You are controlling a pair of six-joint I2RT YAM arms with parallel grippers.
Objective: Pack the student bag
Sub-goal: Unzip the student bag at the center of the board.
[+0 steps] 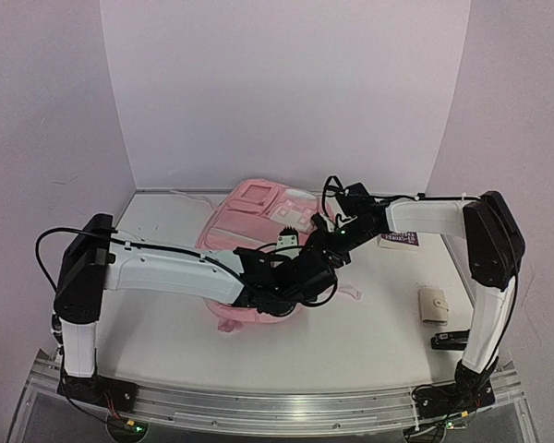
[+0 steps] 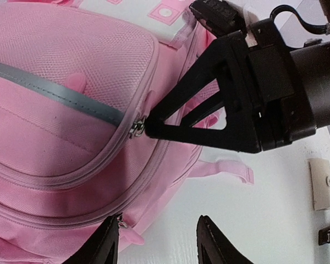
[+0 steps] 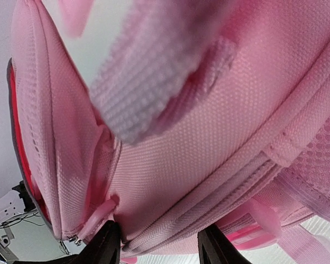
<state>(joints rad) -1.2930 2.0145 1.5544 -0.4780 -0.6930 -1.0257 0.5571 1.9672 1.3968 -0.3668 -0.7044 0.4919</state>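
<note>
The student bag (image 1: 254, 208), a large soft pink fabric backpack, lay flat on the white table (image 1: 369, 323) at the centre of the overhead view, its white patch toward the far wall and the left arm reaching in over its near half, the right arm at its right edge. The left gripper (image 2: 157, 245) hung over the bag's edge at the bottom of its own wrist view, fingers well apart with nothing between them. At upper right of that view, one black triangular finger (image 2: 198, 110) of the right gripper touched its tip to a small metal zip slider (image 2: 136, 129) at the end of a grey strip (image 2: 55, 91). In the right wrist view the right gripper (image 3: 157, 245) stood about half open around a ridge of pink seam; whether it was pinching the fabric could not be told. A small beige pouch (image 1: 432, 305) and a dark flat object (image 1: 451, 340) lay at lower right of the overhead view, well apart from the bag.
</note>
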